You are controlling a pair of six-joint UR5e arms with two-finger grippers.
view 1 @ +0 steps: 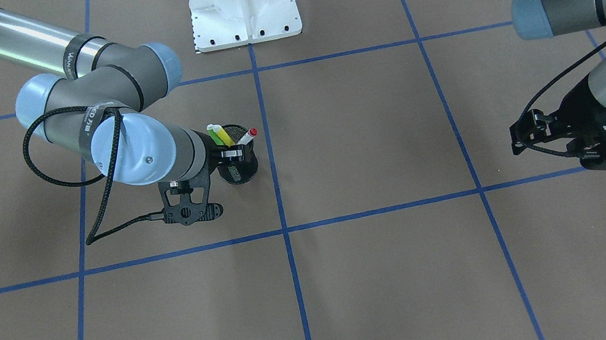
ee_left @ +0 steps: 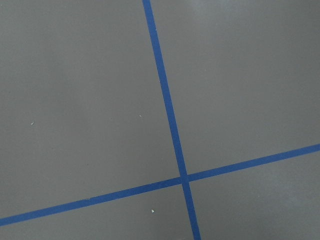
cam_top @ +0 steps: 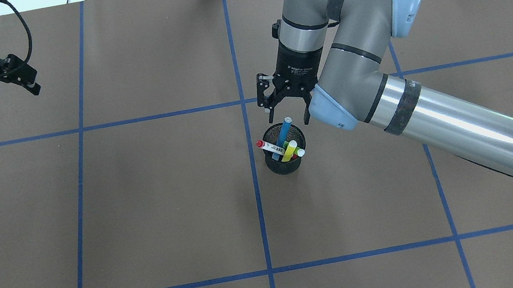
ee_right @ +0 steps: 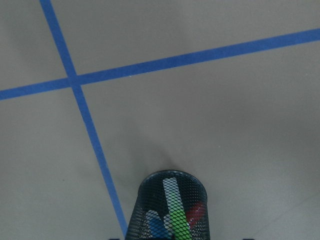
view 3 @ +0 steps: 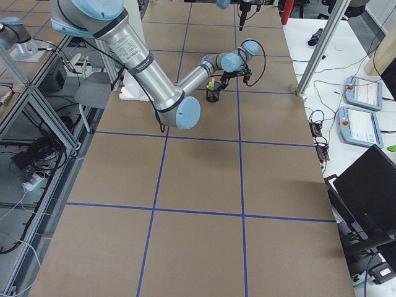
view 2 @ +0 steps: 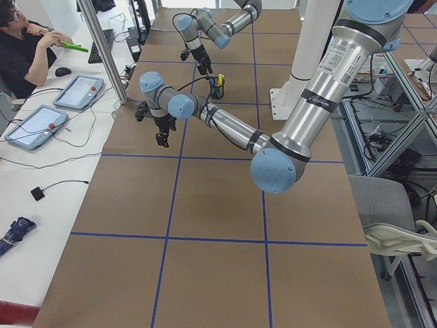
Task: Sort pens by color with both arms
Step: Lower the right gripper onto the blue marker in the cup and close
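My left pincer hangs released and empty at far left, well apart from the one black mesh cup at centre, where four pens stand (one blue, one yellow, one lime green, one red-capped white), my right pincer hovering released close by.
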